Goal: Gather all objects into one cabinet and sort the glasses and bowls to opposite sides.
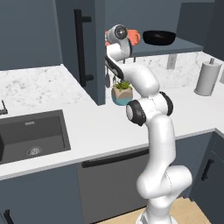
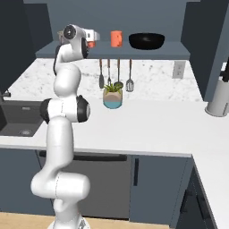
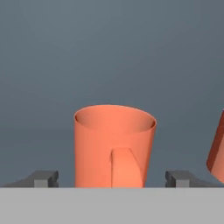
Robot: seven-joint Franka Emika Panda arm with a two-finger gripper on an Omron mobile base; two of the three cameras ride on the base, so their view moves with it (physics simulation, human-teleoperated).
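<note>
Gripper (image 3: pixel 112 178) stands spread wide, its two dark fingertips (image 3: pixel 43 178) set apart on either side of an upright orange mug (image 3: pixel 113 146) with clear gaps to both, so nothing is pinched; the mug sits centred between the tips, handle facing the hand. To the right of the claw, the edge of a second orange mug (image 3: pixel 217 151) enters the hand view, apart from the first. From the right base view, the hand is raised to the cabinet shelf (image 2: pixel 170 51), the second mug (image 2: pixel 116 38) stands upright just right of it, and the black bowl (image 2: pixel 146 40) sits farther right on the same shelf. Below the claw a potted plant (image 2: pixel 112 96) rests on the white counter (image 2: pixel 147 125)
</note>
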